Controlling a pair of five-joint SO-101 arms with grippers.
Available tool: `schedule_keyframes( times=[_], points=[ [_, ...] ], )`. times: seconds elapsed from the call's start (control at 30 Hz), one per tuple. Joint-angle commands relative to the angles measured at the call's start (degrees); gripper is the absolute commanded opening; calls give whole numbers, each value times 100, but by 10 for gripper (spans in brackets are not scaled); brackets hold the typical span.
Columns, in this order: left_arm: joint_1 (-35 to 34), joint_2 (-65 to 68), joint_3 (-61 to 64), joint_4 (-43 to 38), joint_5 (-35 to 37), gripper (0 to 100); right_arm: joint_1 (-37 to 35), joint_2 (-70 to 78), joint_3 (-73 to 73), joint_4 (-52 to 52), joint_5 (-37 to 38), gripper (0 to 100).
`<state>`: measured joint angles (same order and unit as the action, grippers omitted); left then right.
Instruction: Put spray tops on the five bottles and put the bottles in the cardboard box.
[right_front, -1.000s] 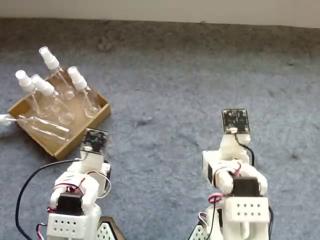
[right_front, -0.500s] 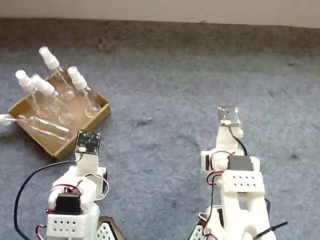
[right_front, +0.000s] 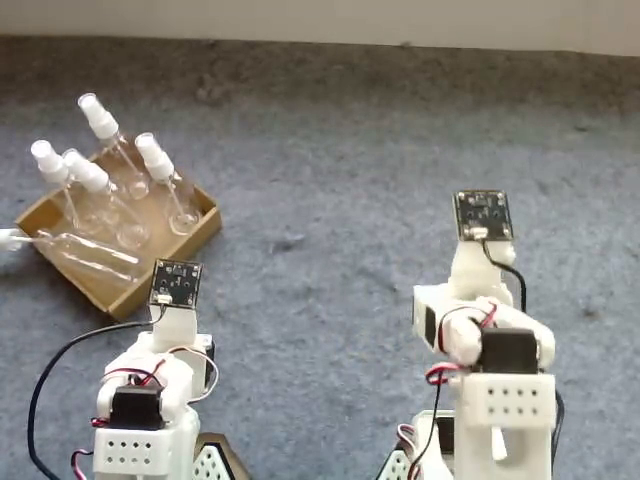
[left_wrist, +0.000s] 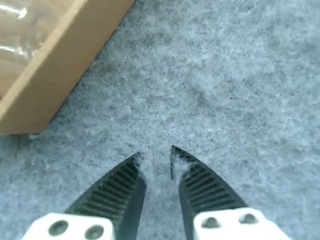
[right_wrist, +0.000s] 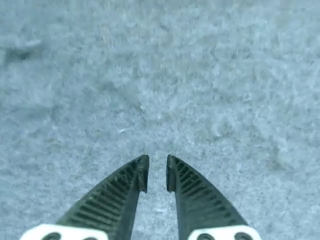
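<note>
The cardboard box (right_front: 203, 228) sits at the left of the carpet with several clear bottles in it. Four of them (right_front: 105, 125) (right_front: 160, 165) (right_front: 85, 175) lean upright with white spray tops on, and one (right_front: 90, 255) lies flat, its top poking over the box's left edge. My left arm (right_front: 165, 340) is just in front of the box's near corner (left_wrist: 55, 75). Its gripper (left_wrist: 155, 159) hangs slightly open over bare carpet, holding nothing. My right arm (right_front: 480, 300) is far to the right, and its gripper (right_wrist: 157, 167) is shut to a sliver and holds nothing.
Grey carpet (right_front: 330, 180) covers the table between the box and the right arm. A pale wall strip (right_front: 320, 15) runs along the far edge. A black cable (right_front: 45, 390) loops beside the left arm's base.
The right arm's wrist rose a little. The left arm drew back slightly, then held still. The box and bottles stayed put.
</note>
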<state>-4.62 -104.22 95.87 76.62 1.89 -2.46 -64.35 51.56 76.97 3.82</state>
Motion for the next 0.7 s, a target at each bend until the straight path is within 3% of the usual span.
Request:
schedule_keyframes(
  times=[0.0,0.67],
  points=[
    [-101,-48,127,35,53,5,13,-892,-154,127,18,59],
    [-101,-48,127,35,53,5,22,-3793,1068,136,62,59]
  ],
)
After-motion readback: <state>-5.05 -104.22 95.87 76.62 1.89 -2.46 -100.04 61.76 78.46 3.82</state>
